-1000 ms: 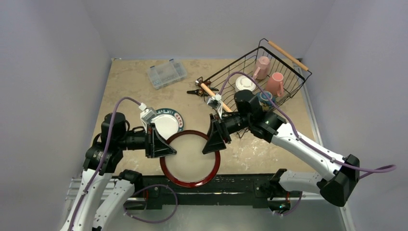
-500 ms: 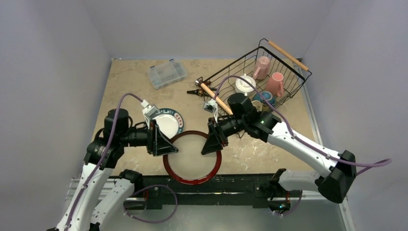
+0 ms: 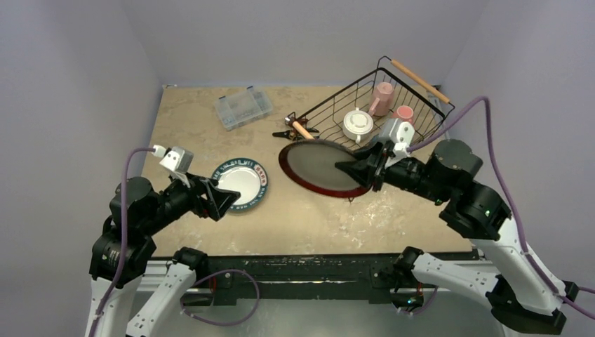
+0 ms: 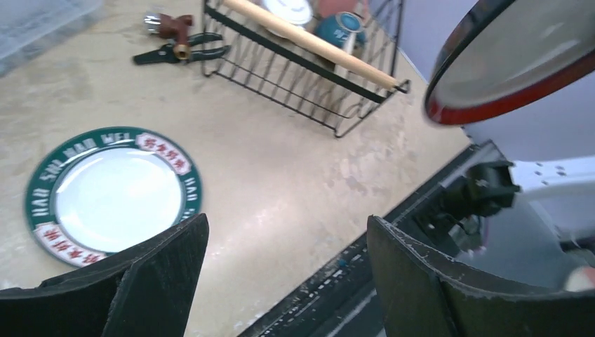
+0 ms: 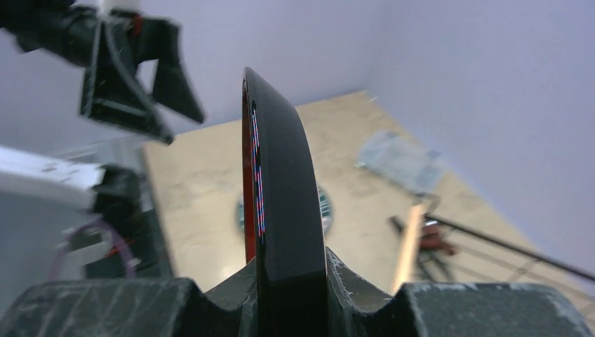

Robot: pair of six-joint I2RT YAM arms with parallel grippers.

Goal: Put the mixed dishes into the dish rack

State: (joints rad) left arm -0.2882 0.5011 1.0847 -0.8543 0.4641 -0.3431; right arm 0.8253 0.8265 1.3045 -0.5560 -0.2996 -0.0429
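Right hand (image 3: 359,172) clenches the large red-rimmed plate (image 3: 317,165) by its edge, centre frame. Tilt it upright and lower it gently into the black wire dish rack (image 3: 335,100), upper right. Left hand (image 3: 219,201) is released, empty.

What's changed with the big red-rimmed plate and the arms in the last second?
The right gripper lifted the large red-rimmed plate and carried it toward the dish rack. The left gripper let go and pulled back, open. The cream plate and pink mugs stayed put.
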